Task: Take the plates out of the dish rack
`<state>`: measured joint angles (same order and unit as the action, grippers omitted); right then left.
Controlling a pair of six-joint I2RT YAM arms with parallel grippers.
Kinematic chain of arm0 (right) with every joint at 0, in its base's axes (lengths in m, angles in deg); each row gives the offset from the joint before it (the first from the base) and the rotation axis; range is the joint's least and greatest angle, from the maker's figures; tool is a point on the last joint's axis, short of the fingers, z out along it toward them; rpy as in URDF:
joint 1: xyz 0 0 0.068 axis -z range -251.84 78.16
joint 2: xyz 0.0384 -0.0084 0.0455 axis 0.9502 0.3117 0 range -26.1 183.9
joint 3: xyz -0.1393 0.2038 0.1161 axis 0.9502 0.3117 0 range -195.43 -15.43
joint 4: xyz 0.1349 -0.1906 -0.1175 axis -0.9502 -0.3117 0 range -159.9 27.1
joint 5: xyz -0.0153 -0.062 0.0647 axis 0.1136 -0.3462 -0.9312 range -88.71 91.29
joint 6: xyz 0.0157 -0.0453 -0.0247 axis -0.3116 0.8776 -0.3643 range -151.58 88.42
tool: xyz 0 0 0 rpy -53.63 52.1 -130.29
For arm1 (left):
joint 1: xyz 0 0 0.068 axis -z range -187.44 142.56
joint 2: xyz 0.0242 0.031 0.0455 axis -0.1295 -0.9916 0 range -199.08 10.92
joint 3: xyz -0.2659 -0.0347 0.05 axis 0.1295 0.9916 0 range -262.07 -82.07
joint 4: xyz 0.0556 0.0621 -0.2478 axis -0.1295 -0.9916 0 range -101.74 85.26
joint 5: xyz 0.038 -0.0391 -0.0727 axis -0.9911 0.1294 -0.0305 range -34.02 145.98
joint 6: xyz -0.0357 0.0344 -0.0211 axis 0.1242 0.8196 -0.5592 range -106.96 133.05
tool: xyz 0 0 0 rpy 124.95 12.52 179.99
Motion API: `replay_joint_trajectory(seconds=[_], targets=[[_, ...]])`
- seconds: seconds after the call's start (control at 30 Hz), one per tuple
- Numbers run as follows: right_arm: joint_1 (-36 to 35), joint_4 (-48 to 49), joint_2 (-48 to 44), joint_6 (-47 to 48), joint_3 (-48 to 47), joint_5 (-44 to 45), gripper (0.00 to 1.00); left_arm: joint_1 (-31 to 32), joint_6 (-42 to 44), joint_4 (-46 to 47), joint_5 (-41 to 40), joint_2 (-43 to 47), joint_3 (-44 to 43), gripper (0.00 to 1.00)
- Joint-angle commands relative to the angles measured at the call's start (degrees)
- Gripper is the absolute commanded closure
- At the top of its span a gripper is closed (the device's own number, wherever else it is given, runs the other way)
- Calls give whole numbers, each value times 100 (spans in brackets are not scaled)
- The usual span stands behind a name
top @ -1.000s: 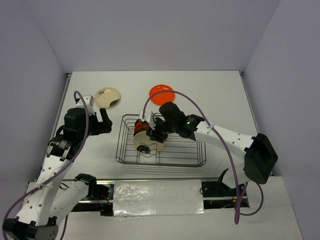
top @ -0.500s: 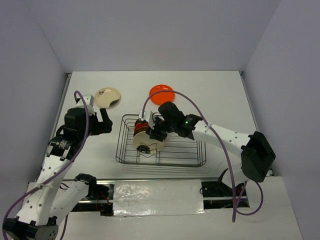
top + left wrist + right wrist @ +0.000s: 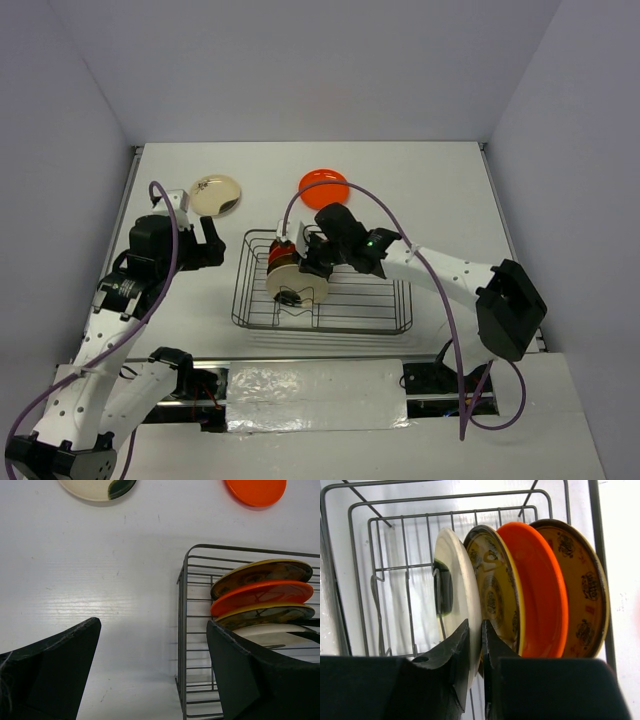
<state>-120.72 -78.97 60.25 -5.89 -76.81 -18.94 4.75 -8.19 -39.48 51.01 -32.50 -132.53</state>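
In the middle of the overhead view, the rack sits on the white tabletop, with four plates standing on edge at its left end. The right wrist view shows them in a row, left to right: a cream plate with a dark patch, a patterned plate, an orange plate and a second patterned plate. The right gripper reaches in from the bottom of that frame. It is narrow, one finger on each face of the cream plate's lower rim, pinching it while the plate is still in its slot.

At the left of the overhead view the left gripper hangs over bare tabletop just beside the rack's left wall. It is wide apart and holds nothing. Toward the top of the frame, well apart from the rack, a loose cream plate and a loose orange plate lie flat.
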Motion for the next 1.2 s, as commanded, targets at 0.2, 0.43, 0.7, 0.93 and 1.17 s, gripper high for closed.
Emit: replay_joint_trajectory(seconds=[0.2, 0.43, 0.7, 0.93, 1.17], targets=[[19, 17, -452, -3, -111, -122, 96, -6, 32, 213, 84, -53, 1, 0], [11, -62, -785, -240, -365, 141, 100, -6, 40, 205, 180, -140, -78, 0], [19, -35, -1427, -1259, -1032, 1581, 100, -14, -363, 791, 1216, 140, -509, 1], [151, -397, -1559, -2550, -1552, 1550, 100, -14, -1084, 2347, 3326, -7, -386, 1], [625, 402, -1946, -3728, -1166, -14, 100, -14, -1514, 3236, 4566, -623, -79, 1]])
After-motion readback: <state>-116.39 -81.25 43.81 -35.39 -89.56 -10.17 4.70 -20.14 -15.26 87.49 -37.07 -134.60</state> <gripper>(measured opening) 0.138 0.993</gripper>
